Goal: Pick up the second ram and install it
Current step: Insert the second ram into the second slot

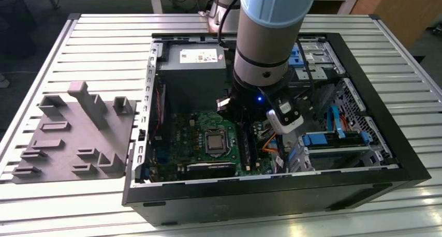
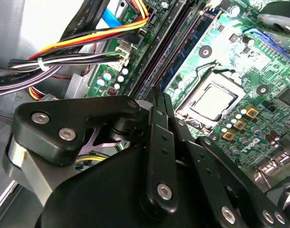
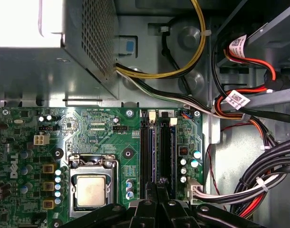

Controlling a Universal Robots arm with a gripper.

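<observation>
The gripper (image 3: 157,187) is seen low over the motherboard (image 3: 97,137) inside the open computer case (image 1: 386,138) on the tabletop (image 1: 103,35). The fingers (image 2: 157,102) are pressed together, tips directly above the RAM slots (image 3: 157,152). The slots' long axis runs in line with the finger blades, beside the CPU socket (image 3: 90,190). Two slot channels are counted; the second RAM stick possibly sits seated in one, though this cannot be confirmed. One grey parts fixture (image 1: 76,133) is noted outside the case.
</observation>
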